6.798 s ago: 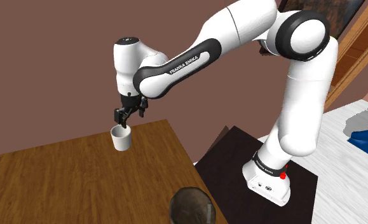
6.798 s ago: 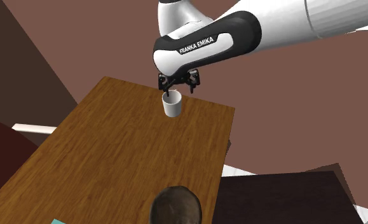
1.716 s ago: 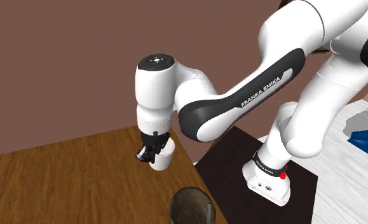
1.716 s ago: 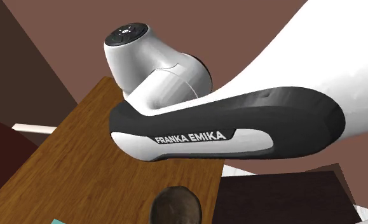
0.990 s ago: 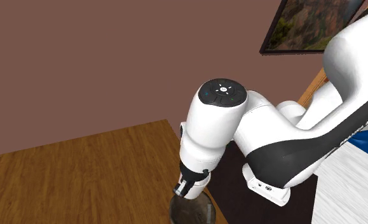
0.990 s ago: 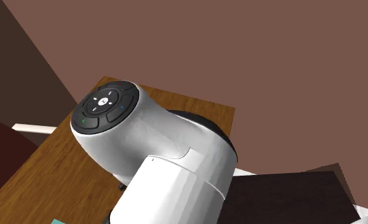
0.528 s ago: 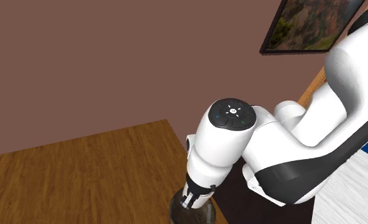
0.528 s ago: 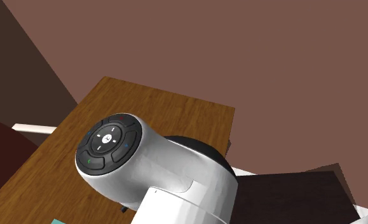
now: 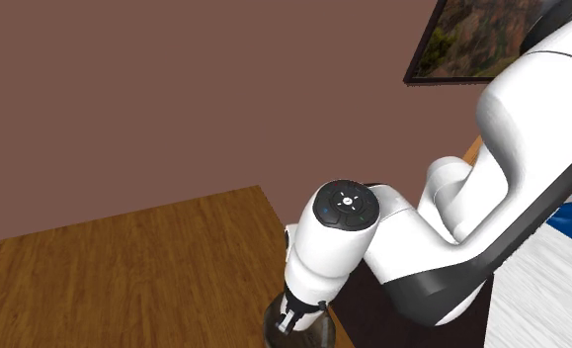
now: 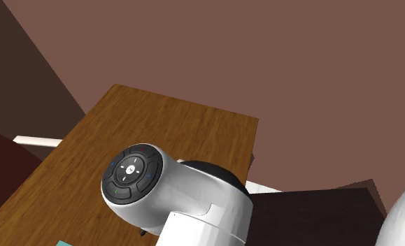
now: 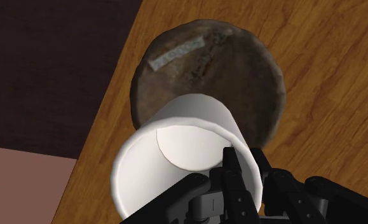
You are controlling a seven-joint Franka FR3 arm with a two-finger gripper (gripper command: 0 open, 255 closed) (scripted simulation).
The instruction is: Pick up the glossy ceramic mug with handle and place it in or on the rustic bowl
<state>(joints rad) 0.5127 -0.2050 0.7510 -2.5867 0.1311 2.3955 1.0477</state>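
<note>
A plain white mug [image 11: 176, 149] hangs tilted just above a rough brown bowl [image 11: 239, 63], its open mouth turned toward the wrist camera. My gripper [image 11: 246, 170] is shut on the mug's rim, one black finger inside the cup and one outside. No handle shows from this side. The bowl stands on the wooden table [image 11: 328, 108] close to its edge. In the shoulder view my hand [image 9: 293, 314] points down onto the bowl [image 9: 318, 334] at the table's near corner, and the white wrist covers most of the bowl and the mug.
The wooden table [image 9: 125, 267] stretches to the shoulder view's left of the bowl. A dark mat [image 11: 42, 70] lies beyond the table's edge. A framed picture [image 9: 471, 40] hangs on the brown wall. A small teal thing [image 10: 64, 243] shows at the table's near end.
My hand has come down a little over the bowl, still carrying the mug. The arm's elbow has shifted a little toward the shoulder view's left.
</note>
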